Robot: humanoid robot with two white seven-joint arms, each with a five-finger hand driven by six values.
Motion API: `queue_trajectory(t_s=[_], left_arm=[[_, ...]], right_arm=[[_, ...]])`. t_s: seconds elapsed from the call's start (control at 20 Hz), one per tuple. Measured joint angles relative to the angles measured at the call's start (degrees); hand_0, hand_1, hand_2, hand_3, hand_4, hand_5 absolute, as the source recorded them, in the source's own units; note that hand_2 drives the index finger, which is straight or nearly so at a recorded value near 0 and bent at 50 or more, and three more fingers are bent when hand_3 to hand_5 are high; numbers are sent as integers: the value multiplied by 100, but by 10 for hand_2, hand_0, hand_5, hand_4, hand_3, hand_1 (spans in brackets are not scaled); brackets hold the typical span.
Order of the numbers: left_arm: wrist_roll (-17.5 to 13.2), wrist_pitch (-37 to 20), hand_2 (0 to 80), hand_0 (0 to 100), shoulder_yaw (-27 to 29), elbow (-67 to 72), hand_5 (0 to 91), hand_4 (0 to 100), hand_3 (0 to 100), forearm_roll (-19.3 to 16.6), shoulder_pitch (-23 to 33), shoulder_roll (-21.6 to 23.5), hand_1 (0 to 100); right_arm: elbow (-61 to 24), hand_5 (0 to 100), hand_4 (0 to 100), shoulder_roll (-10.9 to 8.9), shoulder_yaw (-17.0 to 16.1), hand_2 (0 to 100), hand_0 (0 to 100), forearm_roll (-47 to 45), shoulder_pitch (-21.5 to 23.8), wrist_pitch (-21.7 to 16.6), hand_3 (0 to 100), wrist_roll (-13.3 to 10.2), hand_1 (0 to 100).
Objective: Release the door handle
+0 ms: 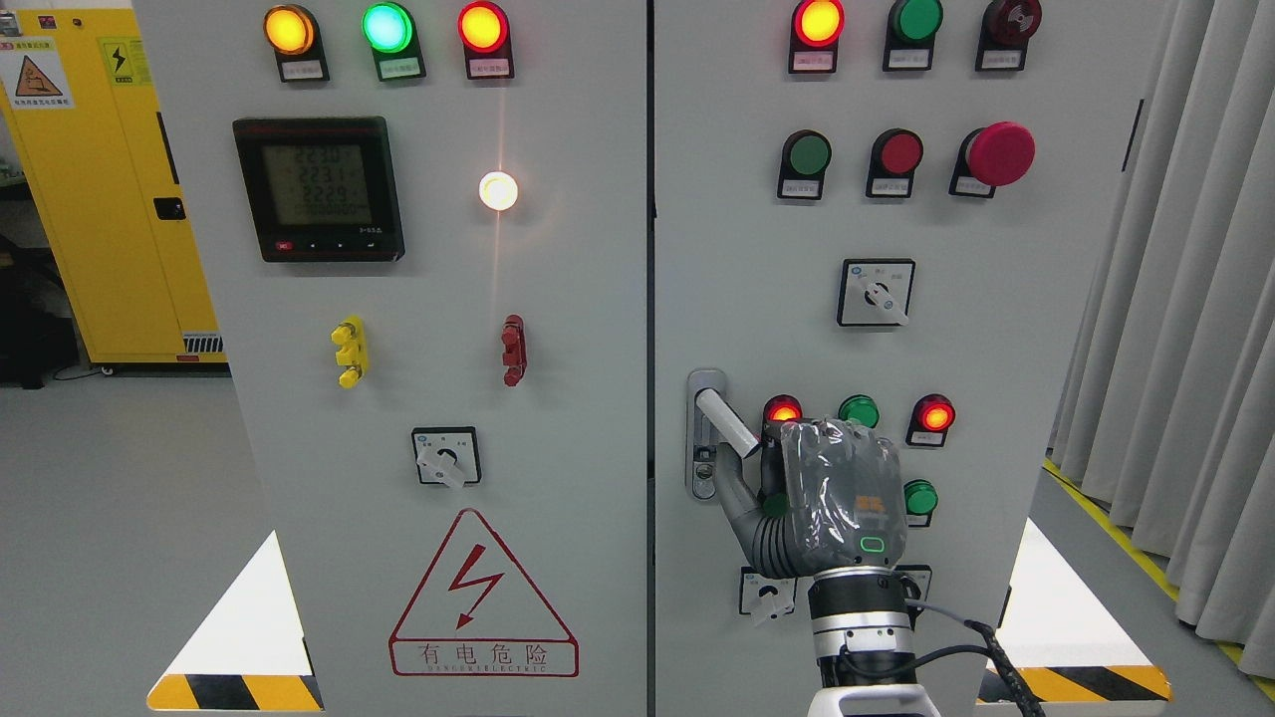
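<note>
1. Two cabinet doors side by side — left door (pixel 418 398), right door (pixel 996 398), seam at frame centre.
2. Door handle (pixel 724 422) at left edge of right door, lower centre; right hand (pixel 832 493) just right of it, thumb below.
3. Meter (pixel 319 189) upper left.
4. Curtain (pixel 1185 349) along right edge — second cabinet (pixel 90 199) far left, behind.

yellow cabinet (pixel 90 199) far left | grey curtain (pixel 1175 299) right (pleated) | meter (pixel 319 189) lit

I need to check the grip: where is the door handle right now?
In the head view, the door handle is on the right door's left edge, just left of a lit red lamp, with the right hand at its lower end.
</note>
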Motion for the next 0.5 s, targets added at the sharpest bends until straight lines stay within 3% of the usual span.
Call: queue_trajectory(t_s=[0.5], left_arm=[[0, 0, 0, 120, 0, 0, 0, 0, 0, 0, 0, 0, 556]], right_arm=[[-3, 1000, 1000, -13, -45, 920, 598, -4, -23, -1, 1000, 19, 448]])
